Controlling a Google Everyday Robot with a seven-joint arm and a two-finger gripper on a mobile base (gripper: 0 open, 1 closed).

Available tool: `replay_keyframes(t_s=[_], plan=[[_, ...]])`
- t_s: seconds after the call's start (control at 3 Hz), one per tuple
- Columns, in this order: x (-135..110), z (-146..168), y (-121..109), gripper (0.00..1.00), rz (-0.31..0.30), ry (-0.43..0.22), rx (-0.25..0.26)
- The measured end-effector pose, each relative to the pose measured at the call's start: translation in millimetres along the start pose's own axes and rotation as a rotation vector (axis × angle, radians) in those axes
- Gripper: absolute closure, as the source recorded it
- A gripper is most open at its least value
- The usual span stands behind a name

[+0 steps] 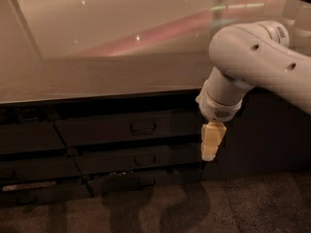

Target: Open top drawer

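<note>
The top drawer (126,128) is a wide dark front just under the counter edge, with a small dark loop handle (143,127) at its centre. It sits flush with the fronts around it. My gripper (212,142) hangs from the white arm to the right of the drawer, pointing down, level with the gap between the top and second fronts. It is apart from the handle, about a drawer-half to its right. It holds nothing that I can see.
A glossy tan countertop (97,67) overhangs the drawers. A narrower second drawer (138,160) and a third front (141,182) lie below. More drawer fronts stand at left (26,140) and a plain dark panel at right (272,140). Dark speckled floor (146,212) lies in front.
</note>
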State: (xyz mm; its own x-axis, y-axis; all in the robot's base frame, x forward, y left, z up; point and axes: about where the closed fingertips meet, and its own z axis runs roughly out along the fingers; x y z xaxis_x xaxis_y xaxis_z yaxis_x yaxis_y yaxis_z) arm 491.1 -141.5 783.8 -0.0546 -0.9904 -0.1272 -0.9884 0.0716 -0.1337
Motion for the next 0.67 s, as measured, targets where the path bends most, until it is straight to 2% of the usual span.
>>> replay_keyframes(t_s=[0.33, 0.67], plan=[[1.0, -0.2, 2.8, 0.0, -0.049, 0.038, 0.143], [-3.1, 1.3, -2.5, 0.0, -0.058, 0.025, 0.177]])
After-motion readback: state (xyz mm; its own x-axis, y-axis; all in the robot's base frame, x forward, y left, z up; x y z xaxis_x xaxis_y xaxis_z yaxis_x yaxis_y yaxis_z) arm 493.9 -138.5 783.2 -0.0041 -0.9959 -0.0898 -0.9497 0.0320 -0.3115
